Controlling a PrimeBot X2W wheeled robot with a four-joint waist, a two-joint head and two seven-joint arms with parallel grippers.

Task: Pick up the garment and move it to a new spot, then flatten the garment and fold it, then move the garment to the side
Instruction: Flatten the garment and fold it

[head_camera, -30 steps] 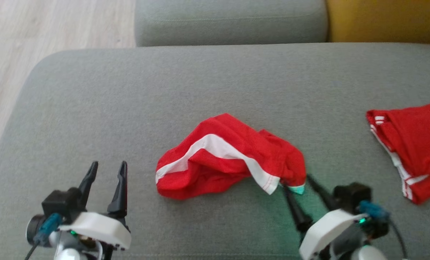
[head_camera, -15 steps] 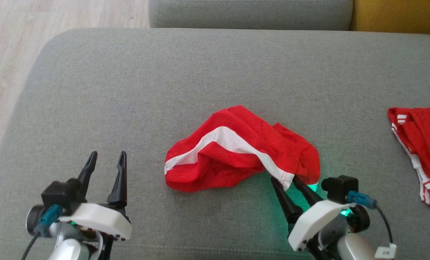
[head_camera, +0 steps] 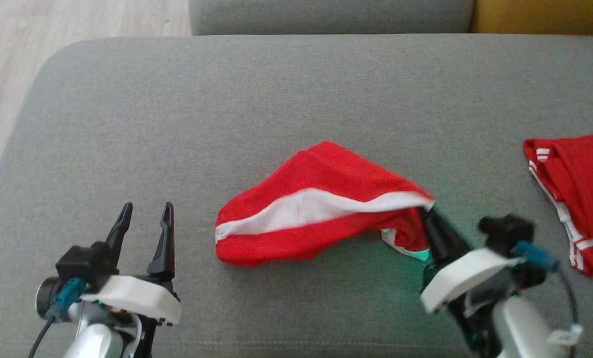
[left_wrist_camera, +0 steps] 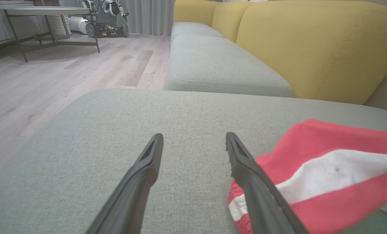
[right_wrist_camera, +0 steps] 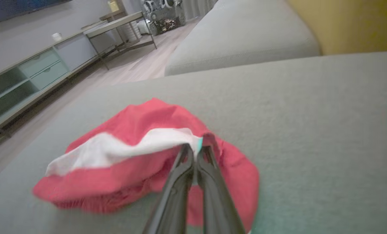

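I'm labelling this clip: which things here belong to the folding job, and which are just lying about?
Job: red garment with white stripe, clamped by the right pincer; grey cushion under it.
Lying about: second red garment at the right; yellow backrest; table on the floor.

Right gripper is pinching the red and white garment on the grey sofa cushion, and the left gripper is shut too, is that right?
Not quite. The left gripper is open, as the left wrist view shows. The right gripper does pinch the garment on the grey cushion.
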